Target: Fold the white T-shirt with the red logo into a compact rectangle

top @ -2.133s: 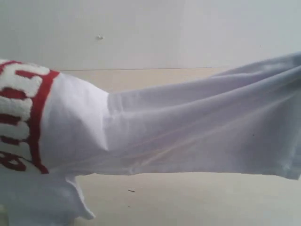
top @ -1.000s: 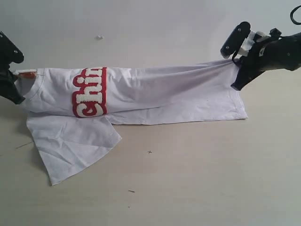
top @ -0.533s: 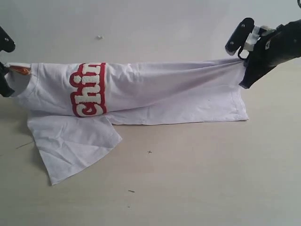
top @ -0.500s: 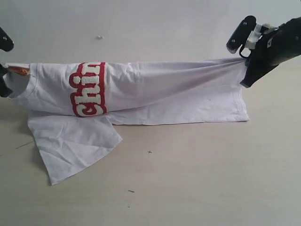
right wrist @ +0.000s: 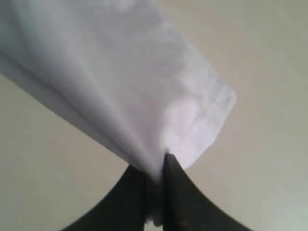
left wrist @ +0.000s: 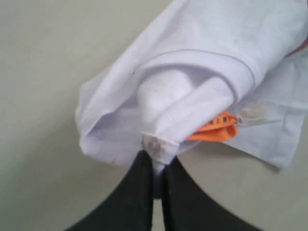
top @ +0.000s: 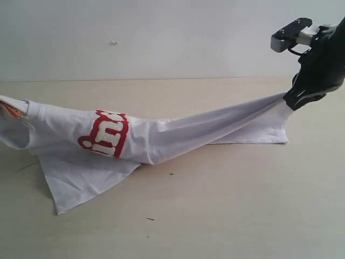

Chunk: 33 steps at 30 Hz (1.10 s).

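Note:
The white T-shirt [top: 178,132] hangs stretched across the table between both grippers, sagging in the middle. Its red logo [top: 105,135] shows on the left part, tilted and partly wrapped. One sleeve [top: 81,175] lies flat on the table at the lower left. My right gripper [top: 294,99] is shut on the hem end, raised at the far right; the wrist view shows white cloth [right wrist: 144,86] pinched between the black fingers [right wrist: 156,178]. My left gripper [left wrist: 155,166] is shut on the collar fold beside the orange neck tag [left wrist: 216,130]; it is outside the exterior view.
The pale wooden table [top: 226,210] carries a few small dark specks [top: 171,174] in front of the shirt. A light wall [top: 161,38] rises behind the table. The right arm's black body [top: 323,59] stands over the table's right edge.
Both ends of the shirt have been lowered and drawn toward the front. The body now hangs as a twisted band; the left gripper has left the exterior view and the right gripper has come down.

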Available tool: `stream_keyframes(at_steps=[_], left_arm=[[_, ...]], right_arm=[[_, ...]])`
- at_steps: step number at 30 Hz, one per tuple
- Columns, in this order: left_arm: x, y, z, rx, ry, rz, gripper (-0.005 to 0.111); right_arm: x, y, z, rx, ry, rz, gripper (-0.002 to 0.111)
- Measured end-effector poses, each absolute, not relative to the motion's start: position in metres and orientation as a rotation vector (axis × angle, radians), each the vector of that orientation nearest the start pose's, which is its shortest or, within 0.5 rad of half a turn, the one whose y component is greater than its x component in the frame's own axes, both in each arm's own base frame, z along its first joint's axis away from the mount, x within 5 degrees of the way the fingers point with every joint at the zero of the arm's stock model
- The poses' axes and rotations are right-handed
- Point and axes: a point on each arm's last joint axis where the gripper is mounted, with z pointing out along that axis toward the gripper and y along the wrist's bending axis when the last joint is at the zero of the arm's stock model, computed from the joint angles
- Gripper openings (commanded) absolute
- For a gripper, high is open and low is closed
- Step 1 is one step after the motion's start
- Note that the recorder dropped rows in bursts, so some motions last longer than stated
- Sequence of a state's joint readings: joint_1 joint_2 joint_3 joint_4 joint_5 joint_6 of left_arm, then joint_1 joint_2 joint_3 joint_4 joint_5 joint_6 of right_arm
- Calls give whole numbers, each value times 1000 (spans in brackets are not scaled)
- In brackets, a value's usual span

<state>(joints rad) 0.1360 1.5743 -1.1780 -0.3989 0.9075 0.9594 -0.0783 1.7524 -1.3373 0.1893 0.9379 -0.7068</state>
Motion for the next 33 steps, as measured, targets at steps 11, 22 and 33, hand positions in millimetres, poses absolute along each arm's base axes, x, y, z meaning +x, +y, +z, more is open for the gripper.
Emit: stream_keyframes(at_steps=[11,22,33], left_arm=[[264,6,340,667,2598,-277,0],[219,2,387,380,2527,-227,0],[238,14,386,280,2590,-125,0]], right_arm=[[290,-2,336,-757,2638,145,0],[255,1,374,-569,2580,134,0],[288,-2,365,-483,2639,161,0]])
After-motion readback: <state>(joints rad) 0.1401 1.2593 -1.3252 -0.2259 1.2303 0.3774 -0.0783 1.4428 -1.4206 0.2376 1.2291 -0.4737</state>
